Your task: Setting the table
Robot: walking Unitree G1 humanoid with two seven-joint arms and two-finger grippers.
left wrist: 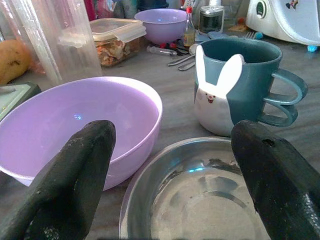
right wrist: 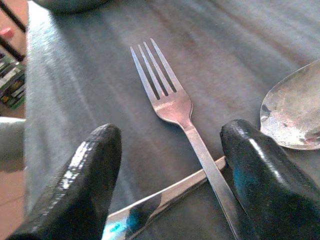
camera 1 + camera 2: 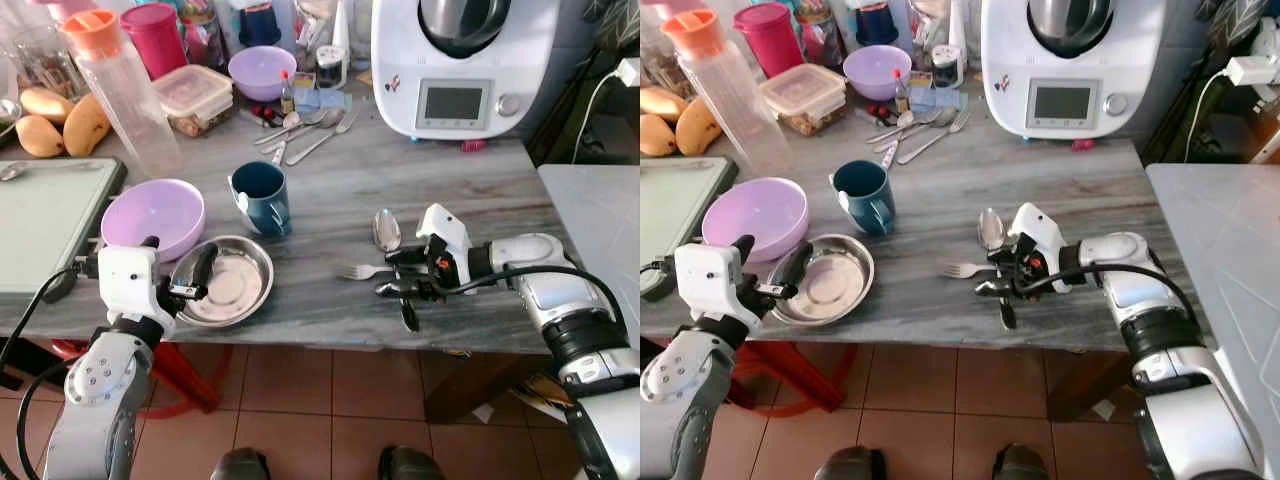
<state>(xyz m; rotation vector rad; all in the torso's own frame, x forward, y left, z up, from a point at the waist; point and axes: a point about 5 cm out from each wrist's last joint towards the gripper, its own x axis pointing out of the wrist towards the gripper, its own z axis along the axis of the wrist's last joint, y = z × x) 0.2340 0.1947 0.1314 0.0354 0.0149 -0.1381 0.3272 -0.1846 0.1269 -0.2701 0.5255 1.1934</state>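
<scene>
On the grey table, a fork (image 3: pixel 360 271) lies near the front edge with a spoon (image 3: pixel 386 230) just behind it. The spoon's handle crosses under the fork's handle. My right gripper (image 3: pixel 400 273) is open low over the table, its fingers on either side of the fork's handle (image 2: pixel 200 150). My left gripper (image 3: pixel 178 262) is open at the near left rim of the steel bowl (image 3: pixel 225 282). Behind that bowl are a purple bowl (image 3: pixel 155 215) and a blue rabbit mug (image 3: pixel 262 197).
A green board (image 3: pixel 50 215) lies at the left edge. A tall plastic bottle (image 3: pixel 122 90), a lidded food box (image 3: pixel 195 97), mangoes (image 3: pixel 60 125), spare cutlery (image 3: pixel 305 130) and a white kitchen machine (image 3: pixel 460 60) crowd the back. A second table (image 3: pixel 600 220) stands to the right.
</scene>
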